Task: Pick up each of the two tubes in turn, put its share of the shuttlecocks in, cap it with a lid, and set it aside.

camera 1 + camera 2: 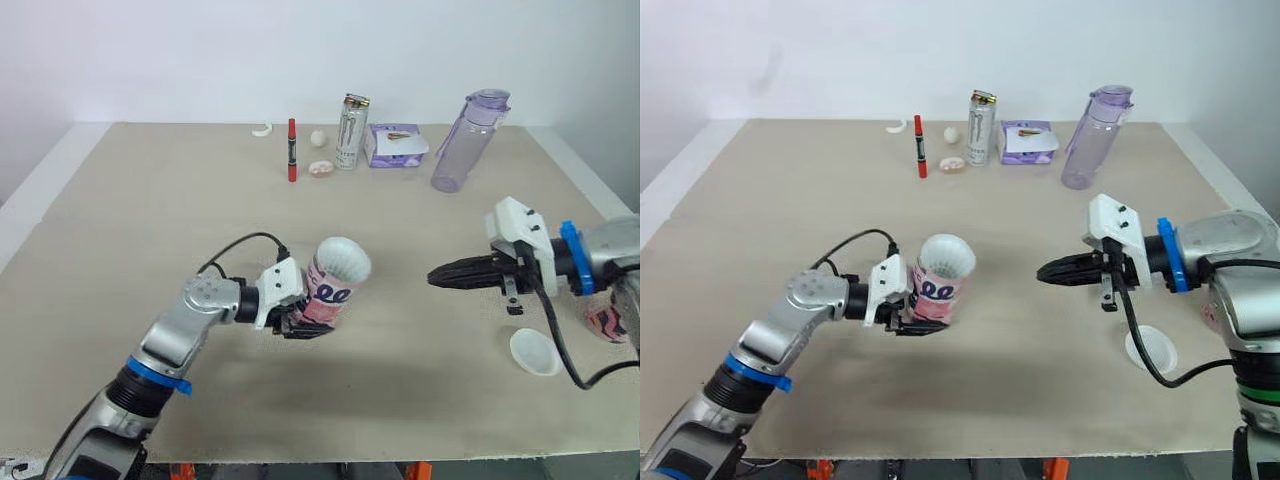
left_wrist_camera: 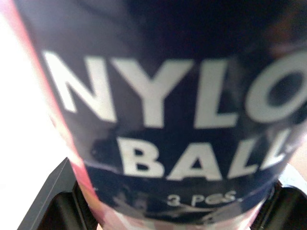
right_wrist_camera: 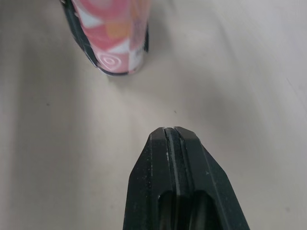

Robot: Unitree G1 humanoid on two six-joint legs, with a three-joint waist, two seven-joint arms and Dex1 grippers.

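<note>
- Left gripper (image 1: 300,318) clamped low on the tilted tube (image 1: 335,285), white top up; tube may pivot or slip.
- Right gripper (image 1: 437,276) pinched together, empty, tips aimed at the tube, apart; a nudge could dislodge it.
- Lid (image 1: 533,352) flat on table (image 1: 150,220) beneath right wrist; may skid.

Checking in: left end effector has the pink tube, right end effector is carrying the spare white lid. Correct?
Not quite. The left end effector does hold the tube, but the right end effector carries nothing: the right wrist view shows its fingers shut together and empty. The lid lies on the table near that arm.
</note>
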